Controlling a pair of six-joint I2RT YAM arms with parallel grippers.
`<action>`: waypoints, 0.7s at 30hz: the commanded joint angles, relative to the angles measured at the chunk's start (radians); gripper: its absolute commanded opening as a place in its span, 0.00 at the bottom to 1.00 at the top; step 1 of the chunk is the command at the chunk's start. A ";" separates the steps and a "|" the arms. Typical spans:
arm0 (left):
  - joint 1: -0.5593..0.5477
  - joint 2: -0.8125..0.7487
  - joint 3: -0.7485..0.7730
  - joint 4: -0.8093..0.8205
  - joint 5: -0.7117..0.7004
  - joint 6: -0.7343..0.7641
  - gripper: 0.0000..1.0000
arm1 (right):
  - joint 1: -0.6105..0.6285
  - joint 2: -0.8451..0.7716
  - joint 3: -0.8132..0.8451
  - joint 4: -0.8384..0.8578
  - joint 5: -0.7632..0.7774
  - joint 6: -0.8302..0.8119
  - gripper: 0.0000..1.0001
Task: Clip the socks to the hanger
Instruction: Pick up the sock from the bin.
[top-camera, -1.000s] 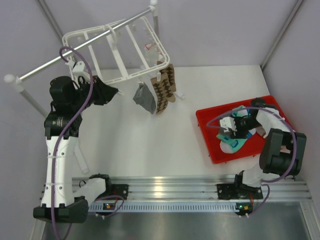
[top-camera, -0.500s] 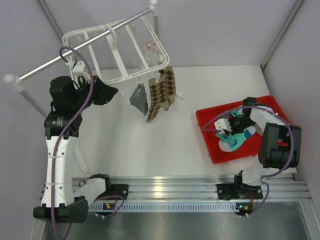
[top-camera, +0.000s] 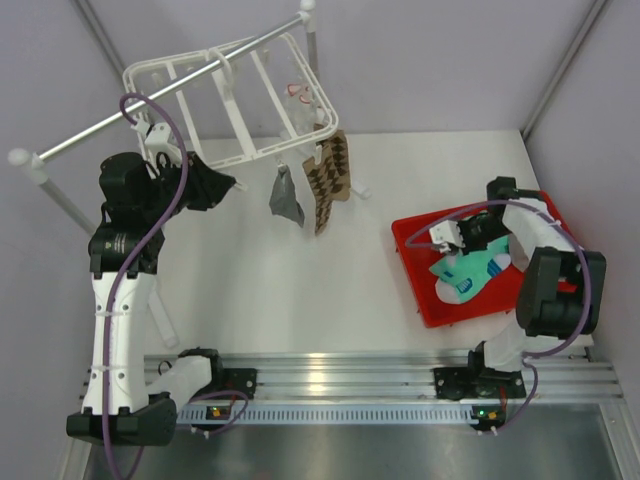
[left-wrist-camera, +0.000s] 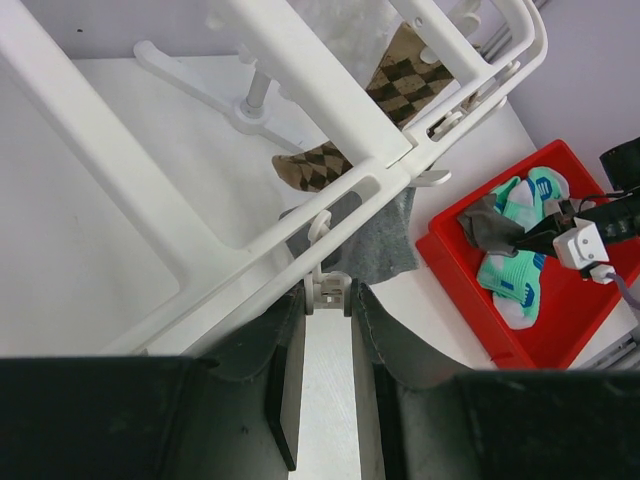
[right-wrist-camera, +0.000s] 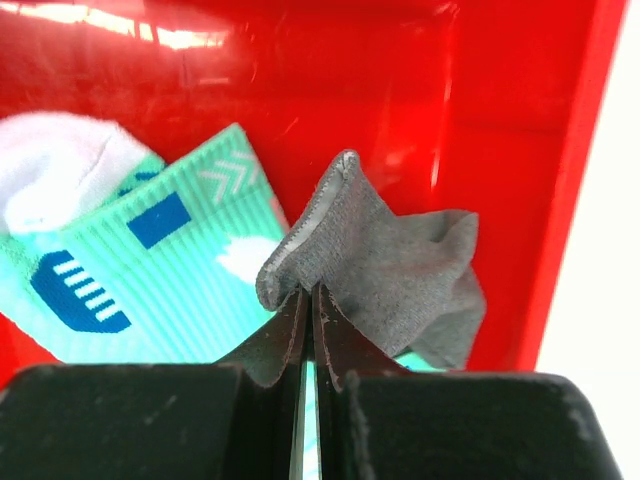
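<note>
The white hanger (top-camera: 237, 110) hangs from the rail at the back left. A plain grey sock (top-camera: 285, 197) and brown checkered socks (top-camera: 330, 180) dangle from its front edge. My left gripper (left-wrist-camera: 328, 300) is shut on a small white hanger clip (left-wrist-camera: 333, 283) beside the hanging grey sock (left-wrist-camera: 385, 240). My right gripper (right-wrist-camera: 307, 295) is shut on a fold of a second grey sock (right-wrist-camera: 400, 270) in the red tray (right-wrist-camera: 350, 90). That sock lies over teal-and-white socks (right-wrist-camera: 170, 290), also seen from above (top-camera: 470, 272).
The long grey metal rail (top-camera: 90, 125) runs diagonally on two posts at the back left. The red tray (top-camera: 440, 305) sits at the right of the white table. The purple walls stand close behind the hanger.
My right gripper has closed on the grey sock in the tray and shifted slightly toward the far side. The hanging socks have swung a little. The left arm has not moved.
</note>
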 joint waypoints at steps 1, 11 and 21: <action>-0.001 0.001 0.020 -0.030 0.034 0.001 0.00 | 0.026 -0.034 0.072 -0.108 -0.105 -0.244 0.00; -0.001 0.016 0.048 -0.024 0.057 -0.020 0.00 | 0.177 -0.167 0.292 -0.185 -0.416 0.398 0.00; 0.001 0.030 0.061 -0.004 0.070 -0.040 0.00 | 0.566 -0.281 0.290 0.405 -0.458 1.508 0.00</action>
